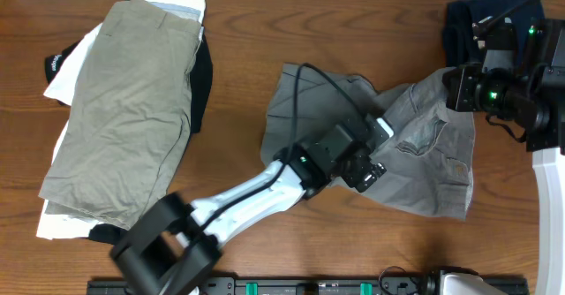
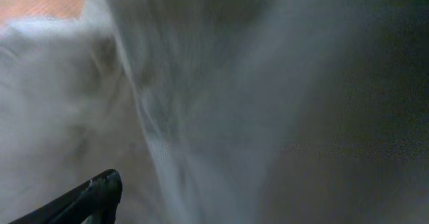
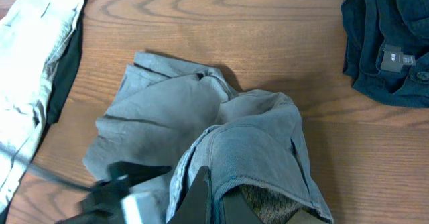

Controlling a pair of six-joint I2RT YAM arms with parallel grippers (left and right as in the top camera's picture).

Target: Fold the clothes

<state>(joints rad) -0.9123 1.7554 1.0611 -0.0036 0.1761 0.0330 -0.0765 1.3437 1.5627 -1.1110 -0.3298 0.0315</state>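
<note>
The grey shorts (image 1: 424, 154) lie crumpled at centre right of the table, one end lifted toward the right. My right gripper (image 1: 459, 87) is shut on that lifted edge. In the right wrist view its fingers (image 3: 201, 197) pinch a fold of the grey shorts (image 3: 167, 117). My left gripper (image 1: 371, 167) sits low over the middle of the shorts with its jaws spread. The left wrist view is filled with blurred grey cloth (image 2: 201, 83), and a single black fingertip (image 2: 100, 192) shows at the lower left with nothing pinched.
A stack at the left has khaki shorts (image 1: 132, 109) on top of white (image 1: 66, 74) and black (image 1: 203, 74) garments. A navy garment (image 1: 463, 21) lies at the back right corner, behind the right arm. Bare wood shows between stack and shorts.
</note>
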